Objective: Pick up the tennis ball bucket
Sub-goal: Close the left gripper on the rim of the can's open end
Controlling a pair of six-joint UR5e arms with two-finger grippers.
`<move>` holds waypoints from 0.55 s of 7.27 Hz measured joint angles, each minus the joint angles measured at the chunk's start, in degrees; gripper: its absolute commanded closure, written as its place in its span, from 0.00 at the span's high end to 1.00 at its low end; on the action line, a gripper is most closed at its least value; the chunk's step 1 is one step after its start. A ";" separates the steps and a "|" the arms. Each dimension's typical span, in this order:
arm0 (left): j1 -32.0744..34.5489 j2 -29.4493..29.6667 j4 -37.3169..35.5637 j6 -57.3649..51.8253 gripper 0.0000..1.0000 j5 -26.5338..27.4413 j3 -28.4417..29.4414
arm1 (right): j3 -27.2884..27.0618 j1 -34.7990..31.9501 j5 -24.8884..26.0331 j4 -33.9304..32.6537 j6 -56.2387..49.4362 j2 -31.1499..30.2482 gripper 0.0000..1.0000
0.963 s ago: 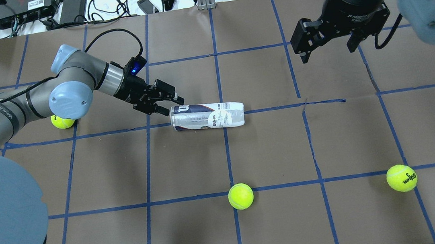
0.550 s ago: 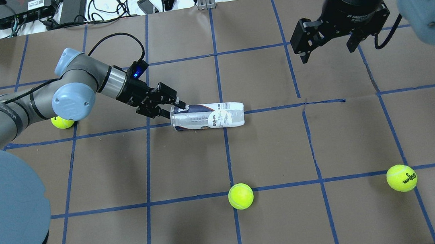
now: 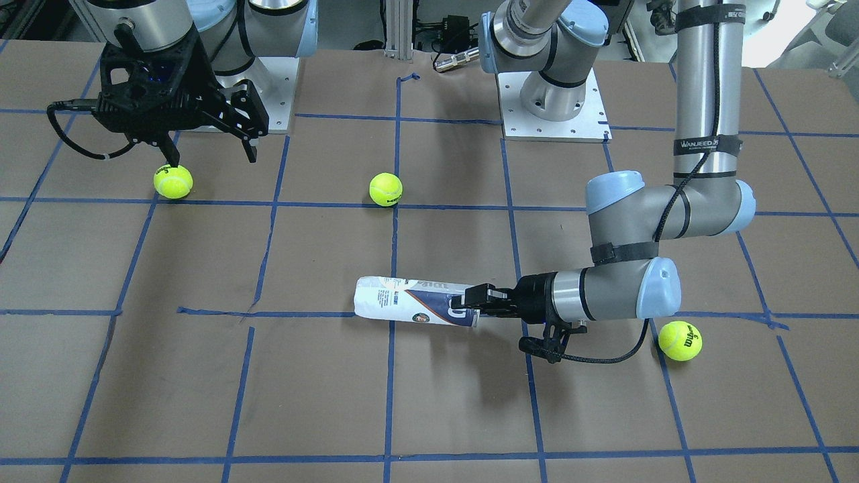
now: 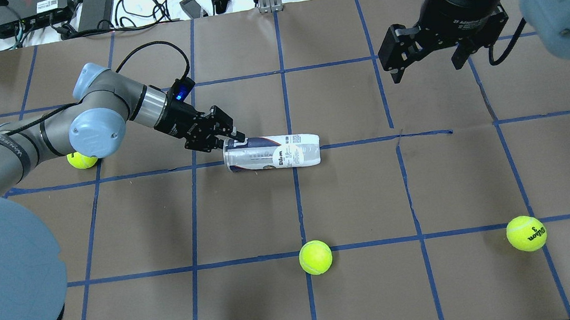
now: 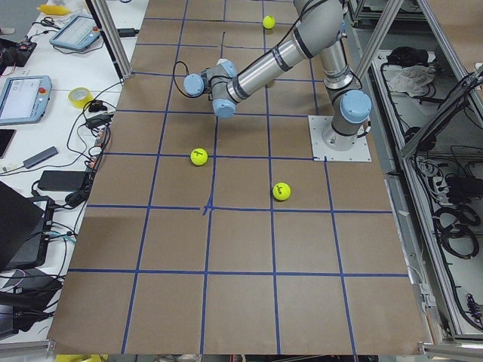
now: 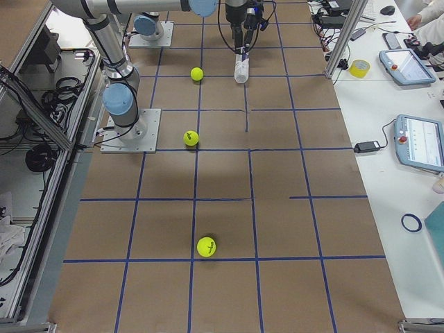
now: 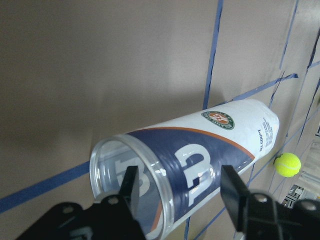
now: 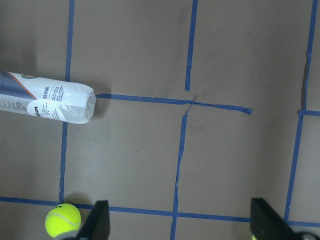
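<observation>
The tennis ball bucket is a clear can with a white and navy label. It lies on its side on the brown table and also shows in the front view. My left gripper is open at the can's open end. In the left wrist view one finger sits at the mouth and the other outside the wall, so the rim lies between them. My right gripper is open and empty, hovering well above the far right of the table. Its wrist view shows the can's closed end.
Three yellow-green tennis balls lie on the table: one near the front middle, one at the front right, one under my left forearm. Cables and boxes line the far edge.
My left gripper has moved right, up to the can's open end, so its fingers now straddle the rim. The can has not moved. The right gripper has barely shifted.
</observation>
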State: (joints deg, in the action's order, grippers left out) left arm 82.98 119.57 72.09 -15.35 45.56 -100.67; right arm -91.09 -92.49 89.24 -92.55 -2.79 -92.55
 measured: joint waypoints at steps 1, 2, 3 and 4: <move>0.02 -0.30 0.09 1.02 0.00 -0.08 0.02 | 0.01 -0.03 -0.02 0.00 0.02 0.00 1.00; 0.13 -0.77 0.17 2.59 0.00 -0.13 0.03 | 0.03 -0.03 -0.03 0.00 -0.02 0.00 1.00; 0.35 -1.46 0.18 5.22 0.00 -0.15 0.15 | 0.03 -0.01 -0.03 0.00 -0.05 0.00 1.00; 0.59 -2.50 0.09 9.12 0.00 -0.16 0.65 | 0.03 0.02 -0.03 0.00 -0.04 0.00 1.00</move>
State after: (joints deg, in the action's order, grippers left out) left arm 83.58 117.08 72.19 -6.23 45.40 -100.03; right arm -91.06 -92.47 89.21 -92.55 -2.83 -92.55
